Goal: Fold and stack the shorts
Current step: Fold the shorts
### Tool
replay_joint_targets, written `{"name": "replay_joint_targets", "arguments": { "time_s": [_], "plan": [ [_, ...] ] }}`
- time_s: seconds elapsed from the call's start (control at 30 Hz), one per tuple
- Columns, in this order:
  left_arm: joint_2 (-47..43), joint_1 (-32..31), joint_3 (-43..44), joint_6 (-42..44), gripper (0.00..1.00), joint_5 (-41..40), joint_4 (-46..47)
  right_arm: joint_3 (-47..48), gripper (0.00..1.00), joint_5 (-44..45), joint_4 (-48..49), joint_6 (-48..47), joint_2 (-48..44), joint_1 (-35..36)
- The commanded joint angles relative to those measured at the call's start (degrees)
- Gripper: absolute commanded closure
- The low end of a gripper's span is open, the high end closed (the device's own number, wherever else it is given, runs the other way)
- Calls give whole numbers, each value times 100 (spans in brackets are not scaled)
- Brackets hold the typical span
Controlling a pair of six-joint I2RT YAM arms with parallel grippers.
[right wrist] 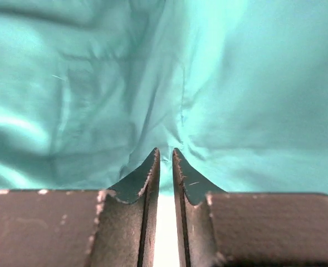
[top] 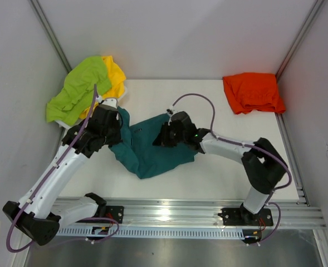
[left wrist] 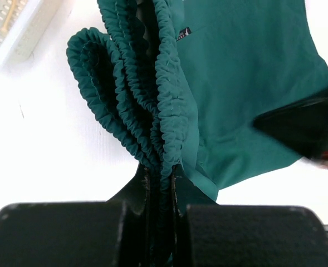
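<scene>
The teal green shorts (top: 150,153) lie crumpled on the white table between the two arms. My left gripper (top: 116,119) is at their left end, shut on the bunched elastic waistband (left wrist: 162,169); the gathered folds (left wrist: 130,83) rise from between its fingers. My right gripper (top: 159,136) is above the middle of the same shorts. In the right wrist view its tips (right wrist: 166,153) stand a narrow gap apart against the teal cloth (right wrist: 97,83), with bright table showing between the fingers and no cloth pinched there.
Folded orange shorts (top: 253,93) lie at the back right. Lime green shorts (top: 77,89) and yellow shorts (top: 116,75) are heaped at the back left over a white basket (left wrist: 13,28). Side walls close in both flanks; a metal rail (top: 169,214) runs along the near edge.
</scene>
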Motion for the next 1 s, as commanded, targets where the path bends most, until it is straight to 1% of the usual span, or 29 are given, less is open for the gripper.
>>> {"name": "replay_joint_targets", "arguments": {
  "time_s": [0.0, 0.13, 0.27, 0.4, 0.57, 0.7, 0.8, 0.93, 0.97],
  "plan": [
    [31, -56, 286, 142, 100, -225, -3, -271, 82, -59, -553, -403, -723, -430],
    [49, -47, 277, 186, 100, -129, 59, -588, 72, 169, -1097, -982, -1023, -1141],
    [75, -64, 260, 257, 100, -50, 129, -799, 68, 222, -1266, -1274, -936, -1607],
    [128, -91, 286, 301, 100, -67, 129, -931, 66, 398, -1187, -1371, -769, -1740],
    [207, -152, 347, 362, 100, -111, 138, -1037, 66, 573, -1099, -1379, -410, -1705],
    [286, -205, 391, 424, 100, -137, 147, -1177, 66, 907, -1064, -1362, -207, -1548],
    [382, -240, 444, 494, 100, -137, 165, -1344, 67, 943, -941, -1231, -110, -1345],
    [541, -485, 558, 591, 100, -207, 165, -1529, 67, 1180, -853, -924, -84, -766],
    [584, -565, 593, 582, 100, -303, 121, -1581, 67, 1206, -827, -844, -83, -486]
  ]
}}
